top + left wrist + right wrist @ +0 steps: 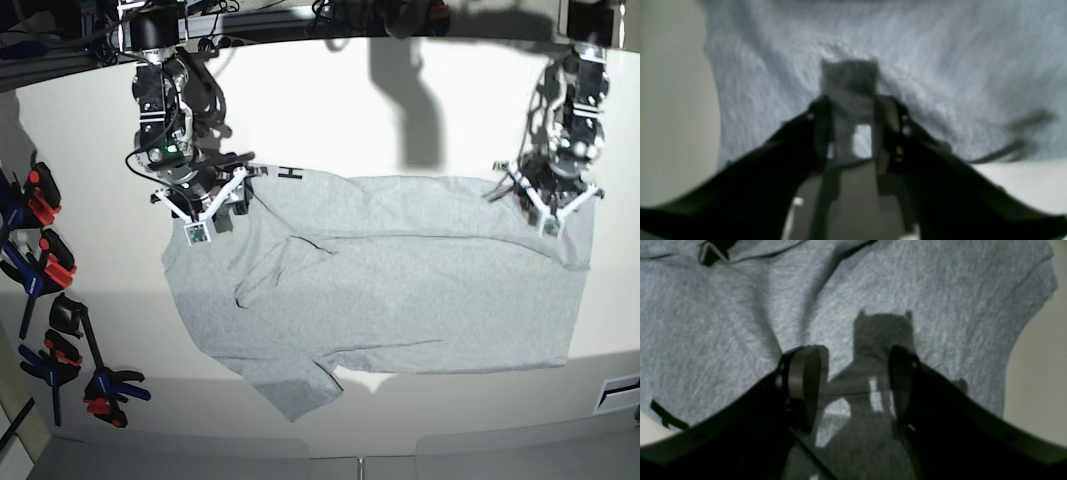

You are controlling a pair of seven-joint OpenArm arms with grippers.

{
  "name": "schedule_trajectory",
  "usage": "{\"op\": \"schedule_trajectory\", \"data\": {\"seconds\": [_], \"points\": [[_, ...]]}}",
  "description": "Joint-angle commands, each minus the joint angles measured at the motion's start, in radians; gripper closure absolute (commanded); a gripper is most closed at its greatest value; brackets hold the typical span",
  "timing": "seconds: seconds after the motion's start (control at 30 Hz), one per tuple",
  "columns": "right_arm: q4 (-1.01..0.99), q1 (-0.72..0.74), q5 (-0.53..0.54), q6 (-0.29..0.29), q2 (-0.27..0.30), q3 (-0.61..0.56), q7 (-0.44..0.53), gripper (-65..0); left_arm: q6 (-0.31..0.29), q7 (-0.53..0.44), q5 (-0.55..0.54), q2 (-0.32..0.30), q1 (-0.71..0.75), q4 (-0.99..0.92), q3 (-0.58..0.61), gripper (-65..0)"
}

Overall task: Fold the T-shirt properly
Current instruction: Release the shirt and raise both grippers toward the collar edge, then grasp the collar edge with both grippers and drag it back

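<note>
T-shirt (400, 280) spread flat; left gripper (849, 115) and right gripper (853, 373) both spread, empty, at far edge corners.

The T-shirt (400, 280) is light heather-grey, spread mostly flat and plain side up on the counter (330, 100), with creases across its middle. It stretches between the right claw (200, 205) and the left claw (548, 200). Black lettering peeks at its folded top edge beside the right claw.
</note>
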Motion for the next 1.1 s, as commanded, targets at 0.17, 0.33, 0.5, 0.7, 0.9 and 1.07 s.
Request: {"op": "schedule_trajectory", "data": {"seconds": [0.17,0.33,0.5,0.7,0.9,1.07], "points": [[-0.013,-0.018,-0.024,-0.004,0.008,-0.001,-0.11,-31.6,-0.049,0.058,-0.06,-0.038,-0.099,0.008,-0.007,-26.3],[-0.013,-0.018,-0.024,-0.004,0.008,-0.001,-0.113,-31.6,-0.087,0.089,-0.09,-0.04,-0.134,-0.026,-0.006,-26.3],[-0.013,-0.018,-0.024,-0.004,0.008,-0.001,-0.113,-31.6,-0.124,0.091,-0.159,-0.04,-0.184,-0.2,-0.006,-26.3],[-0.013,-0.018,-0.024,-0.004,0.008,-0.001,-0.113,-31.6,-0.189,0.134,-0.247,-0.04,-0.183,-0.377,-0.006,-26.2],[-0.013,-0.019,-0.029,-0.003,0.008,-0.001,-0.131,-31.6,-0.201,0.138,-0.23,-0.04,-0.056,-0.234,-0.006,-25.1],[-0.013,-0.045,-0.069,-0.004,0.02,-0.001,-0.149,-31.6,-0.158,0.141,-0.191,-0.04,0.053,-0.096,-0.007,-25.1]]}}
